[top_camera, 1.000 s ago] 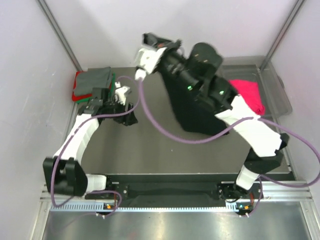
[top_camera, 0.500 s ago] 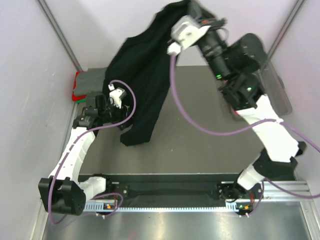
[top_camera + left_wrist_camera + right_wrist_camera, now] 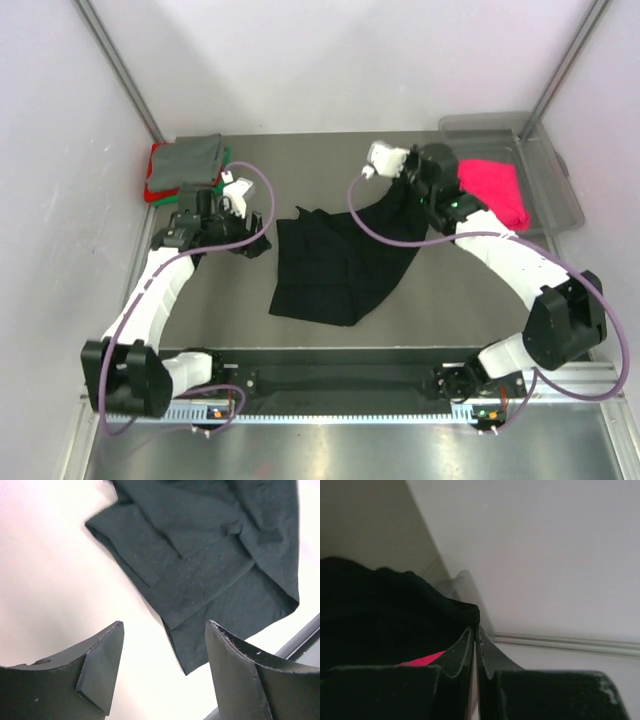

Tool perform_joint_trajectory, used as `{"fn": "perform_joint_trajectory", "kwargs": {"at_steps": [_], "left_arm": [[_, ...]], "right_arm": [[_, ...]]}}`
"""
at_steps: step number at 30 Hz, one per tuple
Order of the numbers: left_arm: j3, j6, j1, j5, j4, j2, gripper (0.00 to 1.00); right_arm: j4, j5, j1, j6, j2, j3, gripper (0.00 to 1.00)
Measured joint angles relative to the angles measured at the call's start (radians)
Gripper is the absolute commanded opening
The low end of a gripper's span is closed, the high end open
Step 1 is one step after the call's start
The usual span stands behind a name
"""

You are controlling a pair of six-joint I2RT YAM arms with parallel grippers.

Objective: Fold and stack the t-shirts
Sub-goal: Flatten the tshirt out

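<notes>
I am clamping my right jaws on the black t-shirt [image 3: 335,265], left jaws hanging apart beside it, as it is lying unfolded mid-surface, with a folded stack [image 3: 185,162] far-left and a hot-pink tee [image 3: 495,190] waiting in the bin [image 3: 562,198].

- The place was a robotics lab test cell, not a home or a shop.
- Plain pale wall panels [image 3: 350,60] closed it in from 9 round to 3 o'clock. Bare aluminium posts [image 3: 120,65] ran down the corners at 11 and 1 o'clock.
- Two white-and-black robot arms [image 3: 150,290] were bolted to a slotted metal rail [image 3: 350,415] at 6 o'clock, and purple cables [image 3: 400,243] trailed from them.
- The grey table [image 3: 300,160] carried a black t-shirt [image 3: 330,265] at centre, folded t-shirts [image 3: 185,160] at 10 o'clock and a clear plastic bin [image 3: 555,180] at 2 o'clock.
</notes>
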Motion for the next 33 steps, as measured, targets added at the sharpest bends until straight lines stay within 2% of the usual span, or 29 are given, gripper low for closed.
{"fn": "perform_joint_trajectory", "kwargs": {"at_steps": [3, 10, 14, 24, 33], "left_arm": [[0.011, 0.010, 0.000, -0.005, -0.004, 0.103, 0.69], [0.169, 0.031, -0.005, -0.013, -0.062, 0.460, 0.69], [0.256, 0.032, -0.008, -0.015, -0.070, 0.581, 0.55], [0.293, 0.035, -0.096, 0.018, -0.125, 0.615, 0.50], [0.296, 0.049, -0.104, -0.063, -0.154, 0.713, 0.52]], "right_arm": [[-0.024, 0.000, 0.003, 0.039, -0.012, -0.113, 0.00], [-0.023, 0.000, 0.006, 0.134, -0.160, -0.146, 0.00], [-0.031, 0.000, 0.006, 0.183, -0.225, -0.146, 0.00], [-0.074, -0.002, 0.006, 0.223, -0.270, -0.193, 0.00], [-0.089, -0.004, 0.006, 0.233, -0.270, -0.198, 0.00]]}}
